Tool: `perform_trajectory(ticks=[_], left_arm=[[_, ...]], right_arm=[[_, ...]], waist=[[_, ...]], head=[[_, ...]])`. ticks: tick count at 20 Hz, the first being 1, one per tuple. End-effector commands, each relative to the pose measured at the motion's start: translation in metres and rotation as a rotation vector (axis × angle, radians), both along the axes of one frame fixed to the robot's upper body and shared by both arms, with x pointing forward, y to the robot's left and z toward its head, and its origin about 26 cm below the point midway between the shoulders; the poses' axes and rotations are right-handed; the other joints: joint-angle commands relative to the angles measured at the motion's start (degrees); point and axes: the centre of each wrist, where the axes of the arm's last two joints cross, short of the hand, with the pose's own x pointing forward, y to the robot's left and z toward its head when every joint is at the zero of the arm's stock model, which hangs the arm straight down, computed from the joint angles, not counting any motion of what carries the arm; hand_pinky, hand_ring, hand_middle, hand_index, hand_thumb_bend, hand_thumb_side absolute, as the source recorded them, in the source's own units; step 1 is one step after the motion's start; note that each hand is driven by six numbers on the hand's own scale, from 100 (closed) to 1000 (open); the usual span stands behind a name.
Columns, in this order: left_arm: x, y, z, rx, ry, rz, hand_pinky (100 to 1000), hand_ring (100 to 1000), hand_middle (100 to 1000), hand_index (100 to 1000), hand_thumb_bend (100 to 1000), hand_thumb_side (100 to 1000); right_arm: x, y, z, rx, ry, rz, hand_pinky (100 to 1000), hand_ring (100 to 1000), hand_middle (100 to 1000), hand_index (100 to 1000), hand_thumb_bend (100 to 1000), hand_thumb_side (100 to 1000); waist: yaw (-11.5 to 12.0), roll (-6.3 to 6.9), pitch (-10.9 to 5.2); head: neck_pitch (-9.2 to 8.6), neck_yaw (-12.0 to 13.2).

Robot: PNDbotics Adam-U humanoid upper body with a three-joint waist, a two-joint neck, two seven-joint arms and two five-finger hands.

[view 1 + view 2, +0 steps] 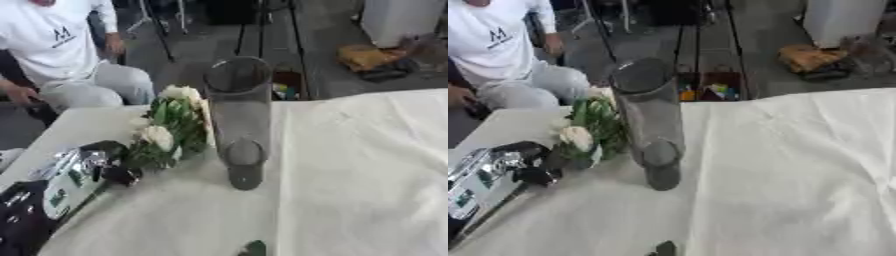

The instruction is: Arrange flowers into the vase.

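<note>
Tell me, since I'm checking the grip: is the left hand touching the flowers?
Touching. The left eye view shows the left hand with dark fingers curled round the flowers just below their leaves, beside the vase.

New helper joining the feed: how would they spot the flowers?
Start at the white-clothed table, then find the tall clear vase standing near its middle. The flowers lie just left of it: white blooms and green leaves, held by the left hand.

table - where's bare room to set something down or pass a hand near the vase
Right of the vase, the white cloth lies bare to the table's right edge, and also in front of the vase toward the near edge. Left is crowded: the flowers sit against the vase, with the left hand at their stems.
</note>
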Motion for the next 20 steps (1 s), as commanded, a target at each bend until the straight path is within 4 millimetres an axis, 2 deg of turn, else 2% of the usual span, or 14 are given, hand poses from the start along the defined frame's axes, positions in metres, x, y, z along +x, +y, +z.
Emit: perform_trajectory(ticks=[1,2,3,5,8,10,14,16,18,20], left_arm=[[0.002,0.007,-0.017,0.018,0.035,0.045,125,290,424,693,100,468],[0.002,0.007,-0.019,0.02,0.032,0.051,100,255,387,656,100,468],[0.003,0.007,-0.02,0.02,0.032,0.056,100,250,382,652,100,462],[0.003,0.007,-0.024,0.019,0.038,0.065,100,192,325,589,100,446],[0.005,0.009,-0.032,0.024,0.053,0.081,100,110,248,492,100,533],[0.005,0.01,-0.037,0.02,0.058,0.088,100,100,195,424,100,602],[0.006,0.011,-0.041,0.027,0.044,0.1,100,100,100,298,100,647],[0.007,0.011,-0.039,0.041,0.023,0.103,100,100,100,191,100,679],[0.006,0.012,-0.036,0.056,-0.005,0.1,100,100,100,161,100,715],[0.006,0.013,-0.034,0.061,-0.018,0.097,100,100,100,161,100,715]], right_arm=[[-0.004,-0.001,0.008,-0.022,-0.025,-0.012,620,731,647,718,100,1000],[-0.004,-0.001,0.008,-0.022,-0.024,-0.013,620,731,647,715,100,1000],[-0.004,-0.001,0.007,-0.021,-0.024,-0.014,620,731,647,715,100,1000],[-0.004,-0.001,0.007,-0.018,-0.024,-0.017,620,731,647,715,100,1000],[-0.005,-0.002,0.006,-0.013,-0.024,-0.021,619,731,646,714,100,1000],[-0.005,-0.002,0.006,-0.011,-0.022,-0.025,619,732,646,714,100,1000],[-0.005,-0.002,0.004,-0.013,-0.015,-0.031,618,732,646,714,100,1000],[-0.005,-0.002,0.003,-0.014,-0.012,-0.035,618,732,646,714,100,1000],[-0.005,-0.002,0.003,-0.014,-0.008,-0.036,618,731,646,714,100,1000],[-0.005,-0.002,0.003,-0.015,-0.007,-0.037,618,731,646,714,100,1000]], waist=[[-0.2,-0.48,-0.64],[-0.2,-0.49,-0.62],[-0.3,-0.49,-0.6],[-0.4,-0.49,-0.6],[-0.5,-0.49,-0.56],[-0.6,-0.51,-0.52],[-0.6,-0.52,-0.45],[-0.5,-0.52,-0.45],[-0.4,-0.53,-0.5],[-0.3,-0.55,-0.53]], head=[[-0.6,0.3],[-0.67,0.3],[-0.77,0.3],[-0.84,0.5],[-1.02,0.6],[-1.04,0.6],[-0.91,0.6],[-0.7,0.6],[-0.43,0.5],[-0.31,0.5]])
